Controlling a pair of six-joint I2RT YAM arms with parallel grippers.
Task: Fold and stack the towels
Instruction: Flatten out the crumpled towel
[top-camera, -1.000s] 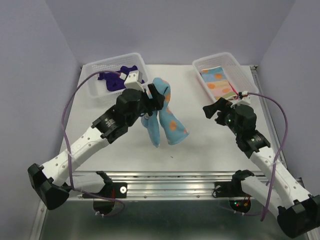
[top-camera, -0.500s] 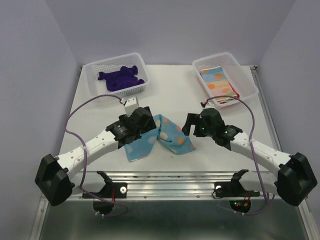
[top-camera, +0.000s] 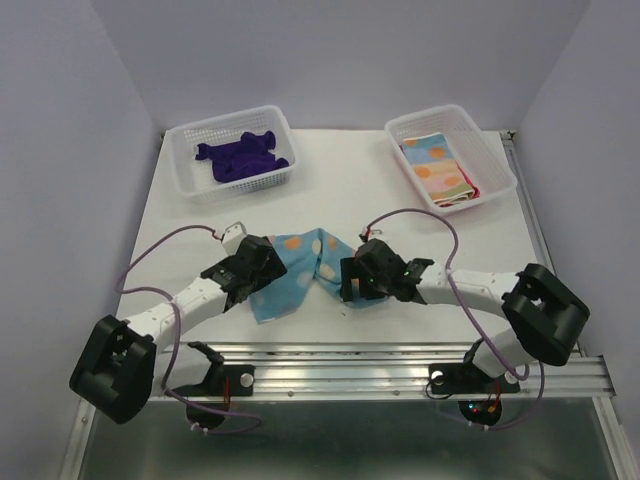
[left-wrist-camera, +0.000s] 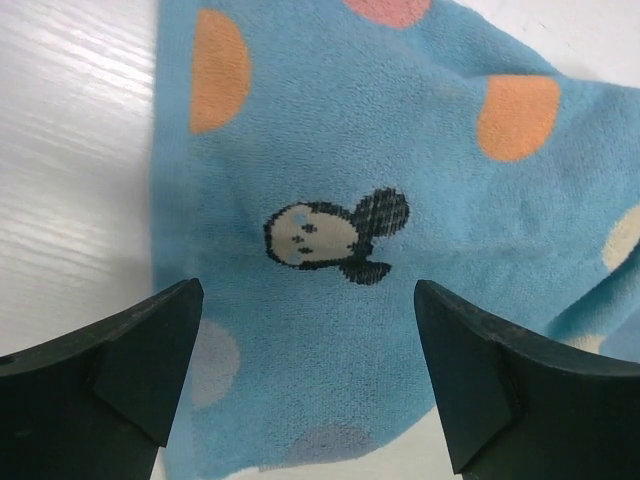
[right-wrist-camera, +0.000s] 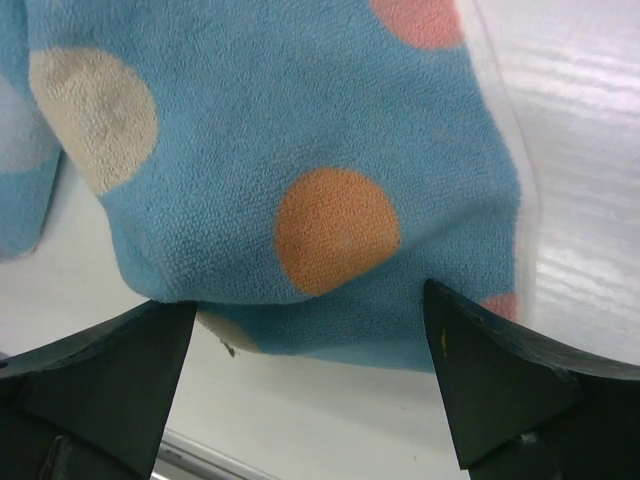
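A light blue towel (top-camera: 298, 268) with orange spots and a cartoon figure lies crumpled on the white table, near the front middle. My left gripper (top-camera: 268, 278) is low over its left end, open, and the towel (left-wrist-camera: 330, 160) spreads flat between the fingers (left-wrist-camera: 140, 350). At the towel's right end my right gripper (top-camera: 349, 282) is also open, with a bunched fold of the towel (right-wrist-camera: 300, 150) just ahead of its fingers (right-wrist-camera: 470, 370). A dark purple towel (top-camera: 240, 157) lies loose in the back left basket. Folded spotted towels (top-camera: 437, 168) sit in the back right basket.
Two white perforated baskets stand at the back, one on the left (top-camera: 190, 182) and one on the right (top-camera: 500, 182). The metal rail (top-camera: 340, 355) runs along the table's near edge, close in front of both grippers. Purple cables loop above each arm.
The left gripper has let go of the towel, which hung from it before and now lies on the table. Both arms came down low, and the right gripper moved in to the towel's right end.
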